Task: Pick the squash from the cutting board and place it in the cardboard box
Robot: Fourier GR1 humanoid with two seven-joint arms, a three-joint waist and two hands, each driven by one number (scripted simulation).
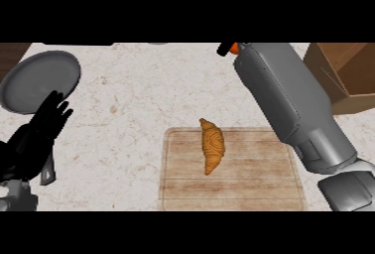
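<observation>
Where the pale, speckled counter (132,99) reaches its far left corner, a round grey frying pan lies flat, and the face it shows is plain grey. Just below it the left hand (36,134) rests near the view's left edge, relaxed, with straight fingers pointing up and holding nothing. Its fingertips overlap the pan's lower rim in this view.

Toward the middle, at the near edge of the counter, lies a wooden cutting board (256,183). One thing rests on it: a golden-brown croissant (212,146), lying lengthwise on the board's left half with its upper tip at the far edge.

To the right of the croissant the right forearm (293,104) crosses the board's right corner and stretches diagonally up to the far side of the counter. It hides almost all of the right hand (222,48), of which only a black sliver shows past the arm's far end. Touching that sliver is a small orange patch, the squash (234,48), off the board and up by the counter's far edge. Whether the hand is closed round it cannot be told.

At the far right stands the cardboard box (344,94), open, partly cut off by the view's edge. Only brown flap and wall show, and the squash is outside it, to its left, beyond the forearm.
</observation>
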